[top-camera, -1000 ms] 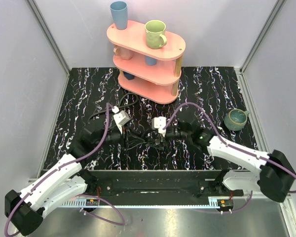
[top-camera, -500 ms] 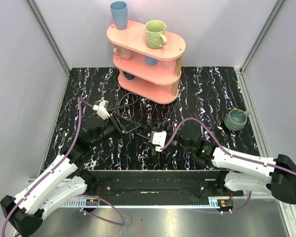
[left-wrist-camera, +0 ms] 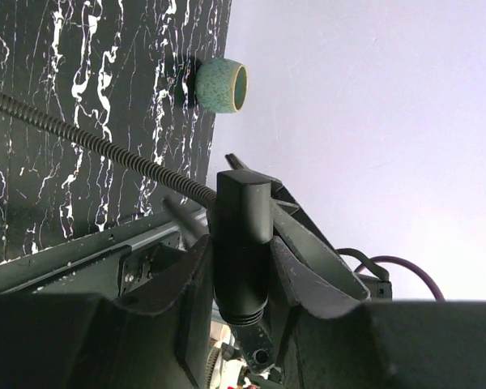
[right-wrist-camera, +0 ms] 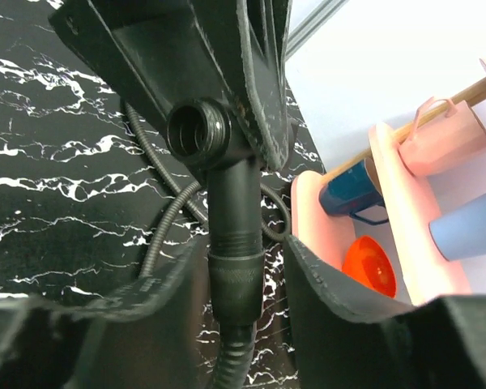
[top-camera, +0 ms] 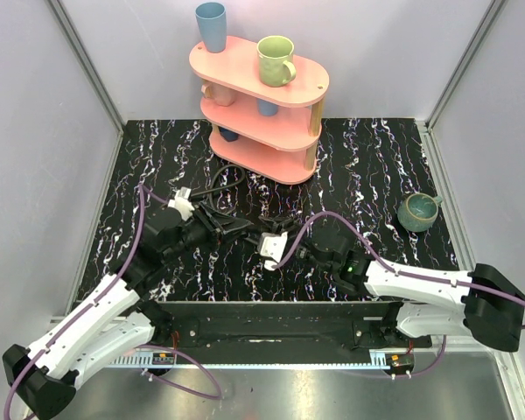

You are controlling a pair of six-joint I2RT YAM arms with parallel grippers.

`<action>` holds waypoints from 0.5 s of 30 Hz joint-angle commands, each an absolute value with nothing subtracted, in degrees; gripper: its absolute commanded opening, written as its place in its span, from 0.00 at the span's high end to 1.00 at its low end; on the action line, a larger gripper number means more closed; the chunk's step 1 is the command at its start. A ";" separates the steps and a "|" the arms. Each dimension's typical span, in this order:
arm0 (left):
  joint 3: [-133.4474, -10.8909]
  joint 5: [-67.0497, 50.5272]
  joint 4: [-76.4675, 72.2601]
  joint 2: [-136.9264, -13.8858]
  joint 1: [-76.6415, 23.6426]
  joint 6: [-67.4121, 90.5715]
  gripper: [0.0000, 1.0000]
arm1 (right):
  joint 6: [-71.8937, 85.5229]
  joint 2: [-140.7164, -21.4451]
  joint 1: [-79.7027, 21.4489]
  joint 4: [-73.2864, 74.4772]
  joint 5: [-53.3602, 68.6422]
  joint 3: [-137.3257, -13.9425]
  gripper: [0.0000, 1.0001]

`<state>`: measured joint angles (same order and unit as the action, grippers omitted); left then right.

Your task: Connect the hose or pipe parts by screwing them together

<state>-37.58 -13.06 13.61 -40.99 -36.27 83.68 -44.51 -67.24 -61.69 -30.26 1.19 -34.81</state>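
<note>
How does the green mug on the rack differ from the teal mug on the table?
The green mug is pale yellow-green; the teal mug is darker and speckled. The green mug stands on the pink rack's top tier; the teal mug sits on the marbled table near its right edge. The green mug looks taller, the teal mug squatter. Both stand upright, with handles.

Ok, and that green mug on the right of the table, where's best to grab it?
Probably the rim of the green mug, from straight above, one finger inside, one outside. It stands upright, mouth open upward, and its handle juts toward the back right, so pinch the wall away from it.
</note>
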 commanded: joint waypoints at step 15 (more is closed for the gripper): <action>-39.12 -18.80 2.65 -40.43 -36.30 35.80 1.00 | -33.23 -65.57 -57.22 -16.97 18.35 -46.05 1.00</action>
